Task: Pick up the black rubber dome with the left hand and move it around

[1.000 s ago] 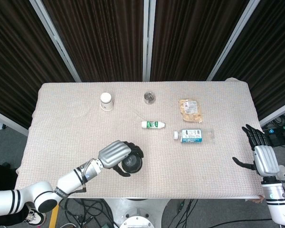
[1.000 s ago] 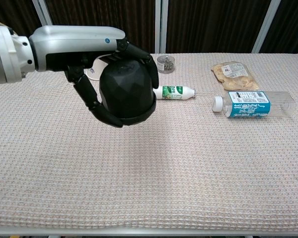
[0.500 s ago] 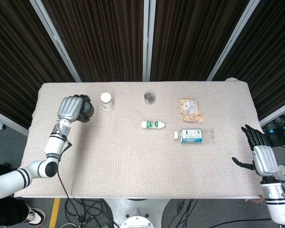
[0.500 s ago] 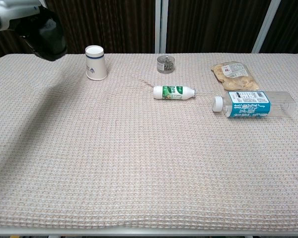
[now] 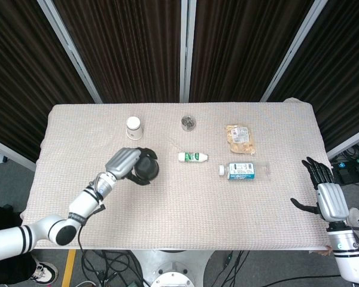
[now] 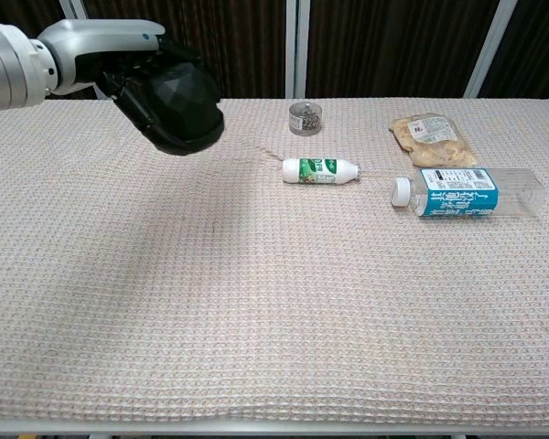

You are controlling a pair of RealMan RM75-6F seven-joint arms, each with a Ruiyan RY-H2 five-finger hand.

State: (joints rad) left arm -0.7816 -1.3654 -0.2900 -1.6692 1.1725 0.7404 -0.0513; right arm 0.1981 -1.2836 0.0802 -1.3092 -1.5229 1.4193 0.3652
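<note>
1. dome position: the black rubber dome is off the desk, carried in the air over the left-centre of the cloth, with the paper cup beyond it and the small white bottle off to its right.
2. left hand wraps the dome from above and the side, dark fingers curled round its faceted surface; in the chest view the dome's open rim tilts down and toward the camera.
3. right hand hangs off the desk's right edge, fingers spread, holding nothing, well apart from everything.
4. step in hand, as i judge it: the moving-around part, the pick-up being done.
5. to do it well: hold the wrap firm, since rubber likely gives under the fingers and could slip if the grasp slackens.
6. sweep with height to spare over the cup, the small bottle, the round tin, the snack bag and the clear water bottle.
7. smooth arcs seem wiser than sharp turns, as the dome sits partly outside the fingers.
</note>
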